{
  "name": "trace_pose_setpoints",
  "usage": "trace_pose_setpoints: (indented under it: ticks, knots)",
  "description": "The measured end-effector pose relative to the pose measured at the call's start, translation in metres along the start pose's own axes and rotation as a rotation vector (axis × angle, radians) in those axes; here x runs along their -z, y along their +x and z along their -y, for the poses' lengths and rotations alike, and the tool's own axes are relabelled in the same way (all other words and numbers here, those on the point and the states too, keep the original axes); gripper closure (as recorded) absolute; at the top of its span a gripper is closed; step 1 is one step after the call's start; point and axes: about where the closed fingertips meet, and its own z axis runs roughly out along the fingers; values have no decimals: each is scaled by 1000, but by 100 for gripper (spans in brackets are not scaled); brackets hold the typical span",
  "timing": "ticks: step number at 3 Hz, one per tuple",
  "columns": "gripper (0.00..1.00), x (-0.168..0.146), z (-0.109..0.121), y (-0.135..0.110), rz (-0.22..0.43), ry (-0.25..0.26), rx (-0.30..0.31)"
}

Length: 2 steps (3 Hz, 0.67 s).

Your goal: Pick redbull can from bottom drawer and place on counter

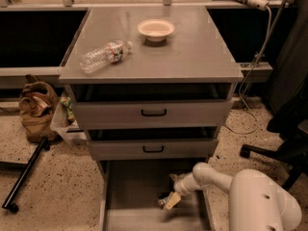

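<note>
The bottom drawer (130, 201) is pulled open, a wide shallow grey tray below two black-handled drawers. My gripper (169, 200) reaches down into it from the right, low over the drawer floor near its middle. A small dark metallic thing at the gripper tip looks like the redbull can (161, 201); it is mostly hidden by the gripper. The counter (192, 52) is the flat grey top of the cabinet.
A clear plastic bottle (103, 56) lies on its side on the counter's left. A white bowl (155, 29) stands at the back middle. A brown bag (34, 109) and a black pole (24, 174) lie on the floor at left. A chair base (269, 153) is at right.
</note>
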Motion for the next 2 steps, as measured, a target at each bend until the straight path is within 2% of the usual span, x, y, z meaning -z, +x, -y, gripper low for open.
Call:
trace_pose_setpoints:
  ticks: [2]
  knots:
    - [0,-22,-1,14,-22,-47,-13]
